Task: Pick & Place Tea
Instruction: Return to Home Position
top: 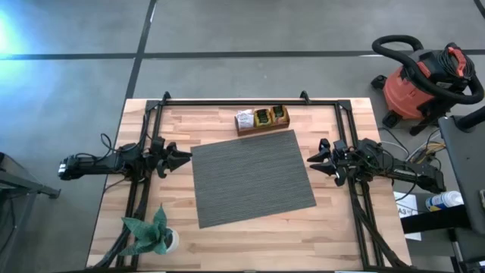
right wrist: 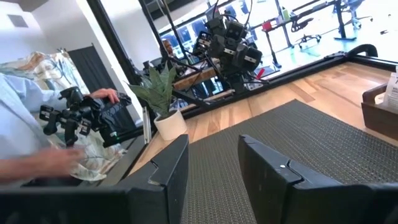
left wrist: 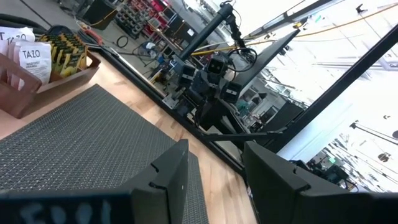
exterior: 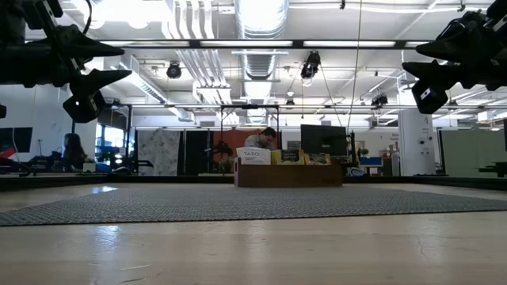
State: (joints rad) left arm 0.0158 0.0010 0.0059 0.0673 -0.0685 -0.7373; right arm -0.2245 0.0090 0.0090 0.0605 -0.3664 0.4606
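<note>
Tea packets [top: 262, 117] are all standing upright in the wooden box [top: 262, 121], which is sitting on the table [top: 227, 243] just beyond the 12 o'clock edge of the grey mat [top: 254, 178]. From above, we are seeing white packets at the box's 9 o'clock end and darker, yellowish ones filling the sections toward 3 o'clock. No packet is lying on the mat.

We are finding the left gripper [top: 184, 158] hanging in the air at the mat's 9 o'clock side, pointing toward 3 o'clock. Its fingers [left wrist: 171, 174] are spread apart and are gripping nothing. The right gripper [top: 312, 161] is hanging at the mat's 3 o'clock side, facing the left one across the mat. Its fingers [right wrist: 168, 168] are likewise spread apart with nothing between them.

From table height we are seeing both grippers well above the mat [exterior: 238, 204], the left gripper [exterior: 120, 63] and the right gripper [exterior: 408, 59] framing the box [exterior: 287, 174] far behind.

A potted plant [top: 150, 233] is standing near the table's 7 o'clock corner, and a red vacuum [top: 413, 87] is sitting on the floor out at 2 o'clock
</note>
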